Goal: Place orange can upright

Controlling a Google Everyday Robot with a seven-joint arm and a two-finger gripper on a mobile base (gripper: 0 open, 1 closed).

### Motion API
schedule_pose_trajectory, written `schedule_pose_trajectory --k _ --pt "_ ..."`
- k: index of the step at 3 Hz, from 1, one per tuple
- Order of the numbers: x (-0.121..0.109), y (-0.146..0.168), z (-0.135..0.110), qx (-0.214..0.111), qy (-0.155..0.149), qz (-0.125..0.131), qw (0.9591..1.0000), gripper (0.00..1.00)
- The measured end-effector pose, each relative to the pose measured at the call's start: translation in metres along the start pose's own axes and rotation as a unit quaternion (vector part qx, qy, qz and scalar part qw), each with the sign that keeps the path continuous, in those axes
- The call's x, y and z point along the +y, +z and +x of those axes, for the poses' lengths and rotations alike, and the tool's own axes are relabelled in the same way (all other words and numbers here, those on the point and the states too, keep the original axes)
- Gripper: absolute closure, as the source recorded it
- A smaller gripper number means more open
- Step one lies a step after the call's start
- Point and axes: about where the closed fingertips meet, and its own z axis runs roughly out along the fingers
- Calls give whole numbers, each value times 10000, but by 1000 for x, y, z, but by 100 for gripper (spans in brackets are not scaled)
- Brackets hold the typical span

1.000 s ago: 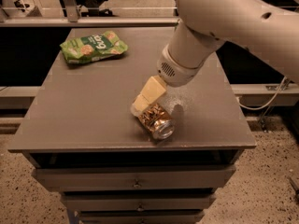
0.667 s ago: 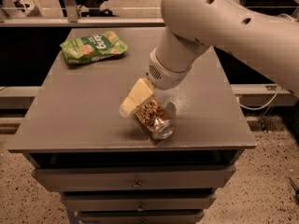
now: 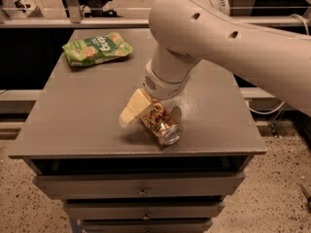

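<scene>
orange can (image 3: 160,123): 1 | green bag (image 3: 96,46): 1 | gripper (image 3: 137,111) beside can: 1

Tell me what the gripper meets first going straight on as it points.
Likely the grey tabletop, just left of the orange-bronze metal can. The gripper, beside that can, points down and left. Depth is unclear.
</scene>
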Motion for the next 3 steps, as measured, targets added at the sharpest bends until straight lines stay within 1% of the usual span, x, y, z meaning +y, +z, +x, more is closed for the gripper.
schedule_pose_trajectory --k 1,2,3 --pt "1 -2 1 23 52 224 9997 19" --pt "0 -4 1 4 73 362 9993 42" --pt "4 -15 -6 -303 -146 383 9987 65"
